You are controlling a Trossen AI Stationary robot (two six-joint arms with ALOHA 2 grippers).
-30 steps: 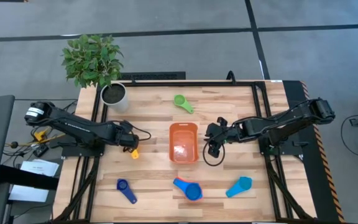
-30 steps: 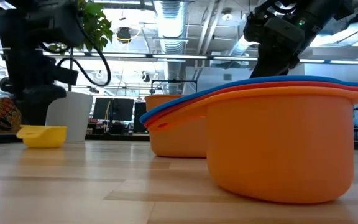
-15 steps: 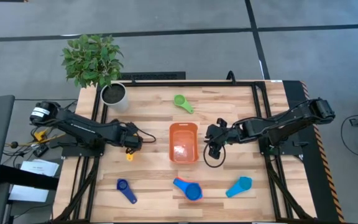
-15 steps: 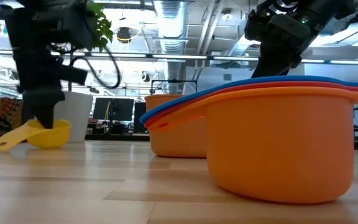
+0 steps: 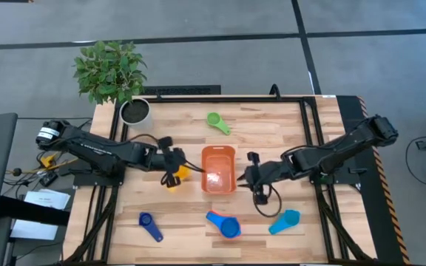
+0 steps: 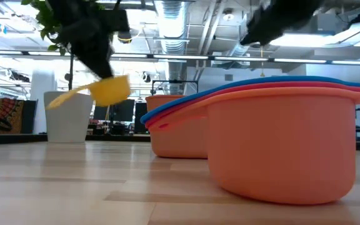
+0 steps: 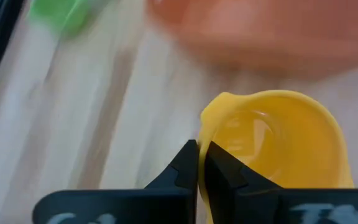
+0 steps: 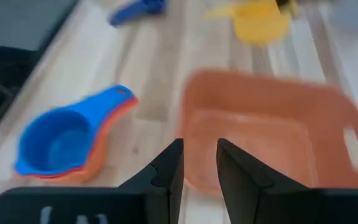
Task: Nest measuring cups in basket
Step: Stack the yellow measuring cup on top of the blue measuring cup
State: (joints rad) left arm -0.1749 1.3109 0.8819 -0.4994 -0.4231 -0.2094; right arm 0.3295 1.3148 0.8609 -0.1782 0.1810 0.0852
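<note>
The left tool (image 5: 171, 167) is reaching toward frame centre, pinching the yellow measuring cup (image 5: 177, 175) above the counter (image 5: 272, 133), just left of the orange basket (image 5: 217, 169). The right tool (image 5: 247, 177), fingers slightly spread, is hovering at the basket's right wall.

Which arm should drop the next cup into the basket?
Left. The left gripper is shut on the yellow measuring cup, lifted off the table beside the orange basket. The right gripper holds nothing.
</note>
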